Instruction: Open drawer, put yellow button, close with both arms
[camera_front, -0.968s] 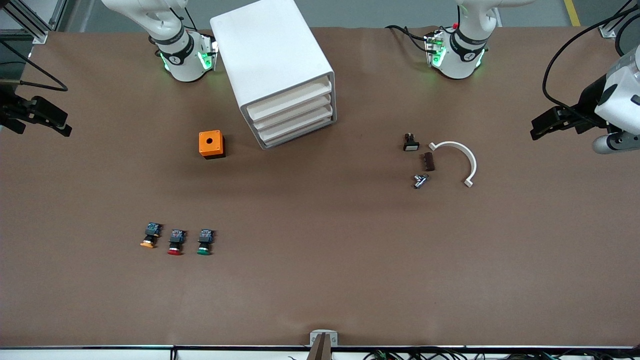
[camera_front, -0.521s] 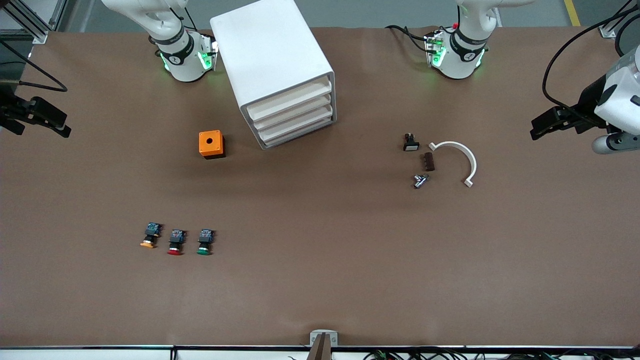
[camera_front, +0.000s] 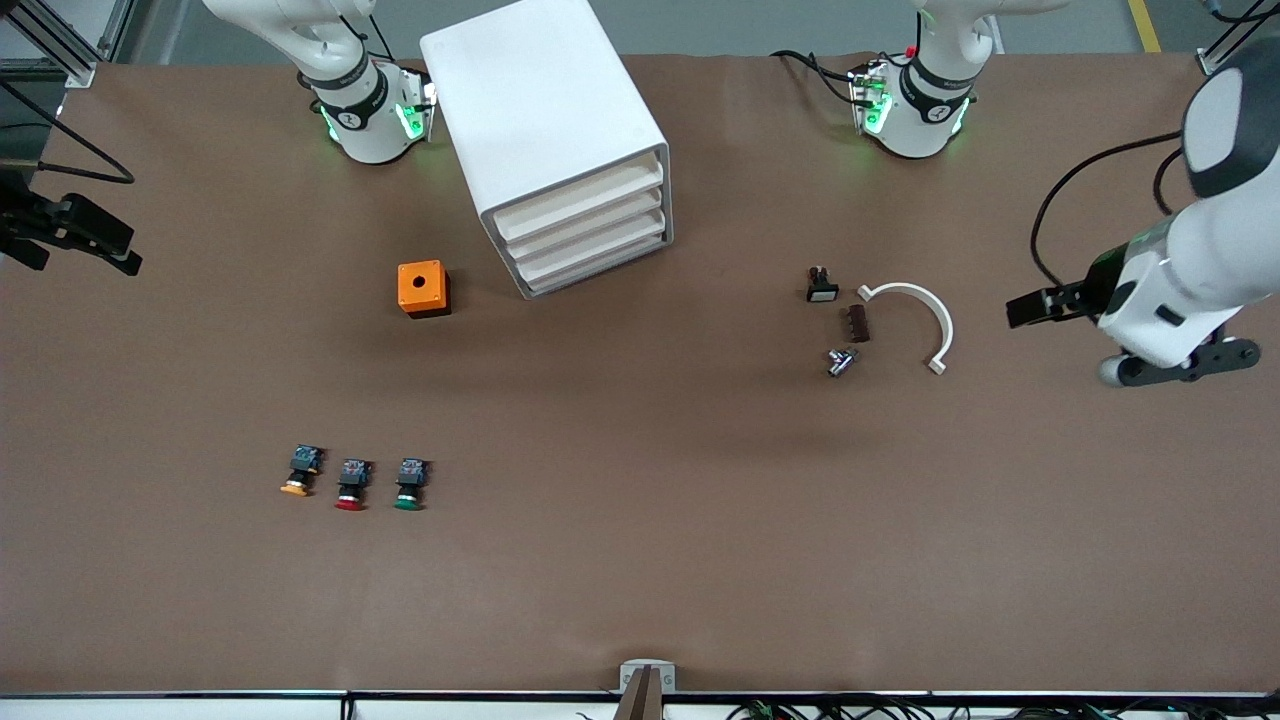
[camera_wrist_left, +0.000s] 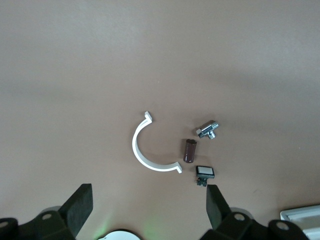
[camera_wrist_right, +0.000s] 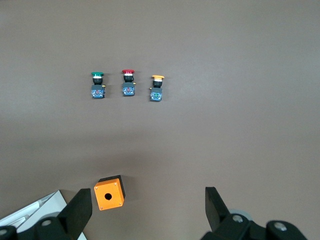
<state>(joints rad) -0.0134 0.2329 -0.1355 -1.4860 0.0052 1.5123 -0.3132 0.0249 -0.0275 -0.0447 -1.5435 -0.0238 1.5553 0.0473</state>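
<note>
Above bare table ends, left gripper (camera_front: 1030, 305) and right gripper (camera_front: 115, 245) hang, jaws spread.

Brown worktop (camera_front: 640, 560); white cabinet (camera_front: 540, 100); orange box (camera_front: 422, 288); buttons capped yellow (camera_front: 299, 472), red (camera_front: 351, 484), green (camera_front: 409, 484); white curved clip (camera_front: 917, 310).

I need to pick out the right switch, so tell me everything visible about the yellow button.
The yellow button is a small switch with a yellow-orange mushroom cap on a black, bluish-topped body. It lies on its side on the brown table, cap toward the front camera, at the right arm's end of a row of three. Nothing touches it; the red button lies beside it.
</note>
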